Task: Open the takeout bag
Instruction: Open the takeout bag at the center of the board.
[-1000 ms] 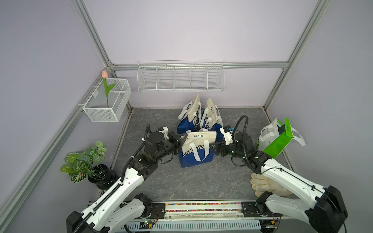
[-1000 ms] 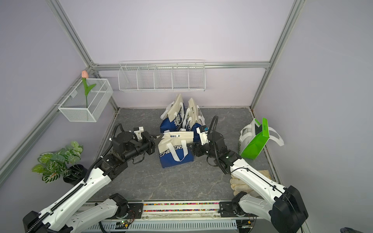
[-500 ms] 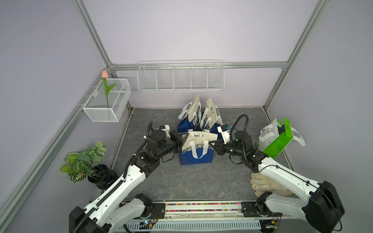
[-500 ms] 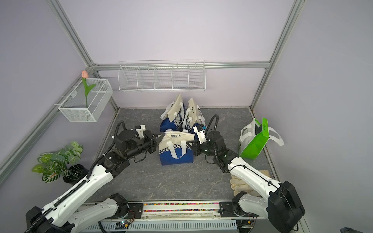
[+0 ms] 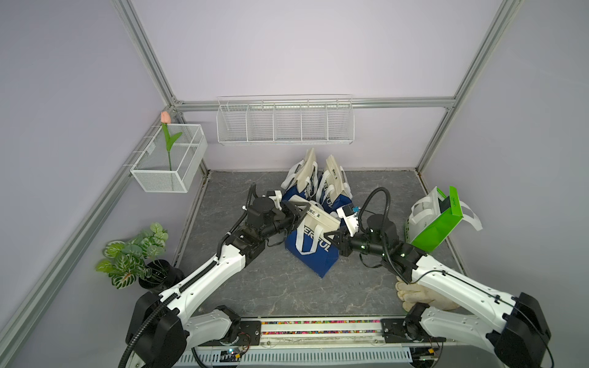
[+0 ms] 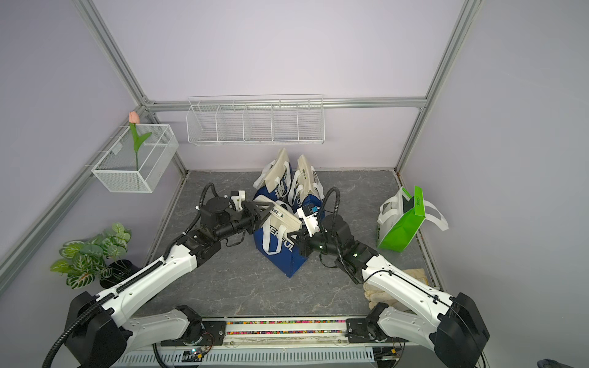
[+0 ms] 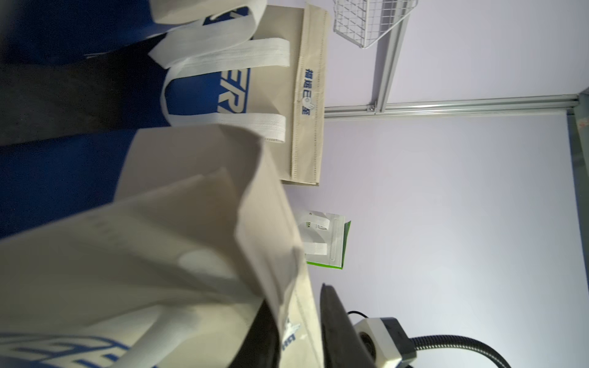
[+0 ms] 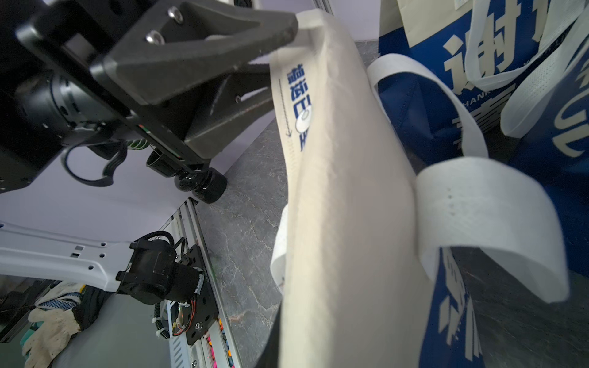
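The left tool point(image 5: 301, 210) gapes slightly around the folded cream top of the takeout bag point(image 5: 314, 255). The right tool point(image 5: 330, 238) pinches the fold's opposite end. The bag is soft blue fabric with white loop handles.

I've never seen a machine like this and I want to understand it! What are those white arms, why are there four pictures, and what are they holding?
It is a robot with two white arms on a grey table. Two pictures come from two cameras looking down from above. The other two come from small cameras on each arm's wrist, so they look very close up. Each arm ends in a pinching tool.

In the middle sits a blue takeout bag with a cream folded top. The right tool is pinched shut on one end of that top. The left tool is at the other end, its fingers apart around the cream edge.

Behind are two more blue bags, to the side a green bag, and near the front some work gloves.
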You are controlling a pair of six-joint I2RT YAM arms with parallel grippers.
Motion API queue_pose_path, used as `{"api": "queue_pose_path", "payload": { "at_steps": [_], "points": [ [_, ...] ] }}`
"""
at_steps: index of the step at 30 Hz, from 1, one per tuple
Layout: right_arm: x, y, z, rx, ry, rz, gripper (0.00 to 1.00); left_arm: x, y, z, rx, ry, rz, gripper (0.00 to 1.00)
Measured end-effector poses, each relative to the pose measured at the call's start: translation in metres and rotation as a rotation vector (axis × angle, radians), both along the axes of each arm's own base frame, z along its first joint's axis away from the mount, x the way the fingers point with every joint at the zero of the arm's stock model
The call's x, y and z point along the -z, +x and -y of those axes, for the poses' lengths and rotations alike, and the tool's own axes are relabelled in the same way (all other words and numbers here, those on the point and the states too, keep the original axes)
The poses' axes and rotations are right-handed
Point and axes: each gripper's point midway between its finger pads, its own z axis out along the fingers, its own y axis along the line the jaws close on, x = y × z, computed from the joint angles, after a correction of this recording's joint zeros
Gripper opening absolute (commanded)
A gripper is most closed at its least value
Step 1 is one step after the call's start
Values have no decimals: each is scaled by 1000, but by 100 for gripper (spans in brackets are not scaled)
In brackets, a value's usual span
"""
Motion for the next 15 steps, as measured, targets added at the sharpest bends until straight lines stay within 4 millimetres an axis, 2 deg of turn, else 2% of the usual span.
{"api": "queue_pose_path", "payload": {
  "at_steps": [5,12,15],
  "points": [
    [1,1,2,13,-7,-5,7,-5,1,16,33,-16,47,22],
    [5,-1,6,26,-22,-23,7,-6,-9,36,81,10,85,22],
    [4,1,8,39,-25,-20,7,-3,-9,38,86,18,87,28]
  ]
}}
